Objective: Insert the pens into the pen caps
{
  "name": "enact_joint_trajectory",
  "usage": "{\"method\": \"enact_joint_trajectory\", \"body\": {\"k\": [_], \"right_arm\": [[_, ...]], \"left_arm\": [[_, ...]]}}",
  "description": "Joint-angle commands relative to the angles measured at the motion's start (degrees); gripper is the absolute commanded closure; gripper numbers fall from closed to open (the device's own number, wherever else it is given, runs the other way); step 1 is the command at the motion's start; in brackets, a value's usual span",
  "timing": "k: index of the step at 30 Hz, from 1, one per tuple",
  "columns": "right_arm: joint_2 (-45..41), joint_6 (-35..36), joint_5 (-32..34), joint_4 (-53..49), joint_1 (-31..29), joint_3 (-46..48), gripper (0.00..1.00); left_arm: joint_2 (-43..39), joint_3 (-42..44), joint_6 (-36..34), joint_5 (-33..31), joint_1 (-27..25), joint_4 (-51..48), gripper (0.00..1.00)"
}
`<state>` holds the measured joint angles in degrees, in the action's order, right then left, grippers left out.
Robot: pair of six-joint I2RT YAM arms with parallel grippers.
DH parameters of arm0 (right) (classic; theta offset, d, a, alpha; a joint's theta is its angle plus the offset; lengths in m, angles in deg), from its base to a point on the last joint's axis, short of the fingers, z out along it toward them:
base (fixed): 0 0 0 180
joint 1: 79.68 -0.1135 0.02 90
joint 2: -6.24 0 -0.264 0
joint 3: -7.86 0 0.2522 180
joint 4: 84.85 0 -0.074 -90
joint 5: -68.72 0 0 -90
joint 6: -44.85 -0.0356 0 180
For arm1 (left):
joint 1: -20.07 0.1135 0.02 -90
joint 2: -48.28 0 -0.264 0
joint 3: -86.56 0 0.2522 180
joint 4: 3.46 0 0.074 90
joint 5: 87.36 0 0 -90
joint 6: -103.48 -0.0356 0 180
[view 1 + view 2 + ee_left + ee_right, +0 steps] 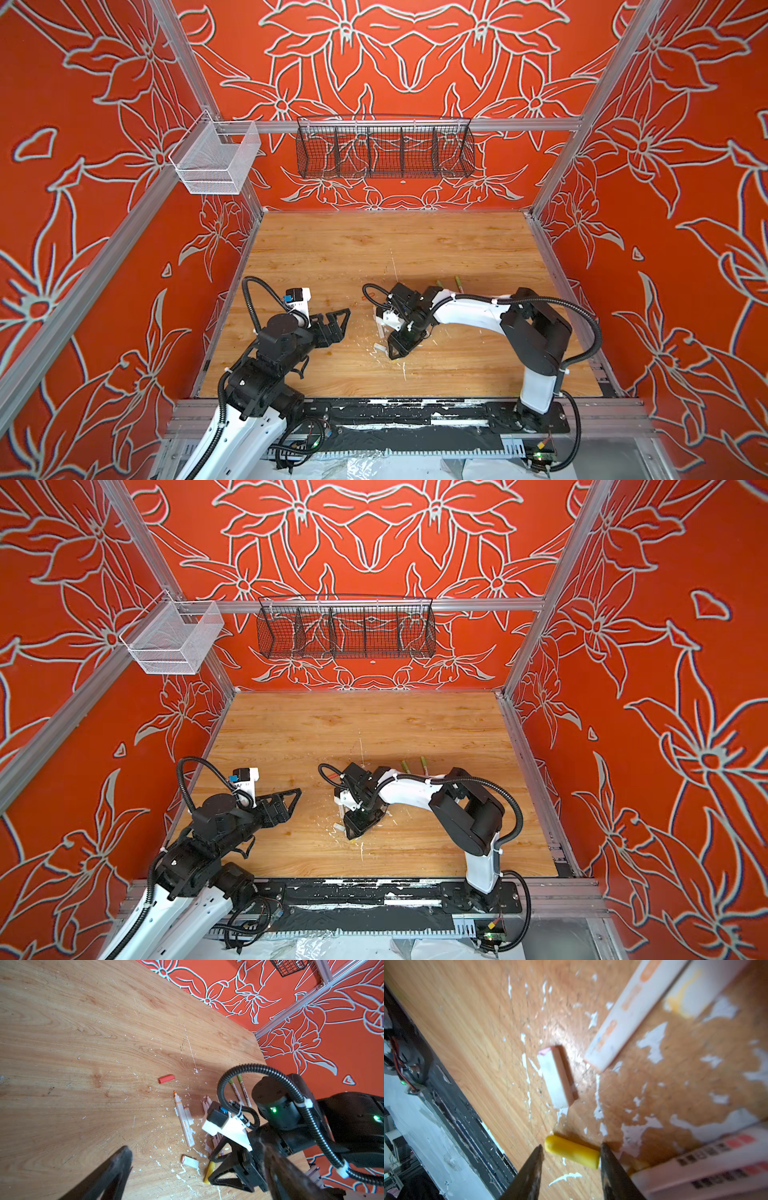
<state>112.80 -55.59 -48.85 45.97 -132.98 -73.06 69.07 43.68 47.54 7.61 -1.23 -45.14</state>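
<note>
A robot test cell in a lab. Aluminium rails (519,124) box in a paint-flecked wooden tabletop (374,249), with flower-printed orange panels (685,208) as walls. A left arm (282,332) and a right arm (469,311) stand on a black base (415,409) along the near edge, with loose cables (307,436) and a lit circuit board (540,451) below it. A wire basket (384,151) hangs from the back rail.

On the wooden table (332,249) the left gripper (341,323) hangs over the near left part. The right gripper (395,353) points down near the middle, among white flecks. Two pens (458,282) with green ends lie just behind the right arm. A black wire basket (384,149) hangs on the far wall.
</note>
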Motion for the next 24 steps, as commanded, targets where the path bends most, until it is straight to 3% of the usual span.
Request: {"method": "enact_joint_trajectory", "body": {"k": [1,11,15,24], "right_arm": [[-0.7,1.6,0.1,-4.4,-1.3,1.6,0.54],[0.1,5.5,2.0,-4.6,-5.3,0.3,0.62],[-0.7,6.2,6.9,-4.5,-5.2,0.2,0.59],[3.0,10.4,5.2,-5.0,-5.3,-4.2,0.54]], "left_arm": [[0.2,-0.2,-0.7,-0.7,0.5,0.5,0.03],[-0.1,-0.4,-0.7,-0.8,0.5,-0.2,0.03],[-0.9,-0.7,-0.5,-2.3,0.5,-1.0,0.03],[-3.0,-1.3,-0.3,-3.7,0.5,-2.6,0.03]]}}
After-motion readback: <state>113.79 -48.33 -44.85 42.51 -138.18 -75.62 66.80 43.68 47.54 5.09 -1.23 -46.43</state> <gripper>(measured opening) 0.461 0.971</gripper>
